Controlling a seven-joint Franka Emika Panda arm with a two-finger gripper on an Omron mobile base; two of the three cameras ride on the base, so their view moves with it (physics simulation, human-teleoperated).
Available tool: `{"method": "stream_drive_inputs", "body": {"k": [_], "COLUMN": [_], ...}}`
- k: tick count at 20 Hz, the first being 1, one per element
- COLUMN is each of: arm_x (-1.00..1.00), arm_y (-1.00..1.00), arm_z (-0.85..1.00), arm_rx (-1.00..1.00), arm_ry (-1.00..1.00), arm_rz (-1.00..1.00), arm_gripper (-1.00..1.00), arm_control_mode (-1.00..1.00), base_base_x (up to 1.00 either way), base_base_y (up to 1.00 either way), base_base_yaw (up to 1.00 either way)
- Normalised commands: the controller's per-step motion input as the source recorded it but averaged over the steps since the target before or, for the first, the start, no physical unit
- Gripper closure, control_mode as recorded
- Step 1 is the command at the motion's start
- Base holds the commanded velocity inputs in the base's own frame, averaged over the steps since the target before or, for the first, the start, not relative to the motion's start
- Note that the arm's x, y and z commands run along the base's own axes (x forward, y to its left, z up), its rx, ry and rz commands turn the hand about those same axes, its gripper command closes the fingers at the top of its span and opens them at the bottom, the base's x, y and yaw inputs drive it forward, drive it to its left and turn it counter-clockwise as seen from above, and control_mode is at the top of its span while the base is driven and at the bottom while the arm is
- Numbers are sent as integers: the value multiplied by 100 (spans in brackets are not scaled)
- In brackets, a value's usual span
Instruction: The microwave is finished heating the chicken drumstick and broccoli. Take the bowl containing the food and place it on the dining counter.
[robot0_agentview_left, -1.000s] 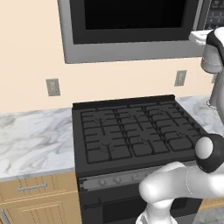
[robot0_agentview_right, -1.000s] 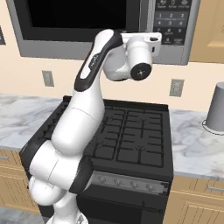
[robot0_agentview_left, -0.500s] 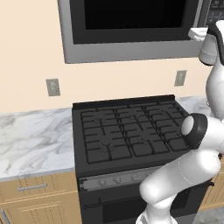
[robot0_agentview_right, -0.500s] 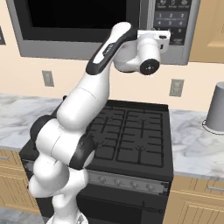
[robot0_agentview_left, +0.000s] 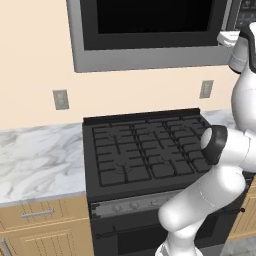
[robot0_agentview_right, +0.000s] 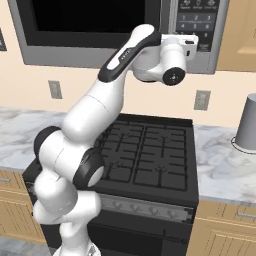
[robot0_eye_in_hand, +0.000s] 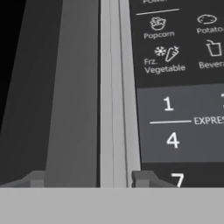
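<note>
The microwave (robot0_agentview_left: 150, 30) hangs above the stove, its black glass door shut. The bowl, chicken drumstick and broccoli are hidden behind that door, and the dining counter is out of view. My gripper (robot0_agentview_right: 192, 41) is raised against the microwave's right side, at the seam between door and button panel (robot0_agentview_right: 200, 20). In the hand view my gripper (robot0_eye_in_hand: 89, 178) straddles the pale vertical door handle (robot0_eye_in_hand: 116, 87). The right fingertip (robot0_eye_in_hand: 142, 177) sits by the handle's edge. The left fingertip stands well apart over the grey door frame. The jaws are open.
A black gas stove (robot0_agentview_left: 150, 150) sits under the arm, with marble worktops (robot0_agentview_left: 35, 160) over light wood cabinets on both sides. A grey cylinder (robot0_agentview_right: 247, 125) stands on the right worktop. Wall outlets (robot0_agentview_left: 61, 99) flank the stove.
The hand has moved up and to the right, closer to the microwave's handle. The elbow has swung along with it.
</note>
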Motion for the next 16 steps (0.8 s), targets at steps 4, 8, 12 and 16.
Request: {"method": "stream_drive_inputs", "body": {"k": [4,8,12,16], "arm_x": [2,0,0,0], "arm_y": [0,0,0,0], "arm_z": [0,0,0,0], "arm_rx": [0,0,0,0], "arm_ry": [0,0,0,0], "arm_rz": [0,0,0,0], "arm_gripper": [100,100,100,100], "arm_control_mode": [-100,-100,-100,-100], "base_base_x": [0,0,0,0], "base_base_y": [0,0,0,0], "base_base_yaw": [0,0,0,0]}}
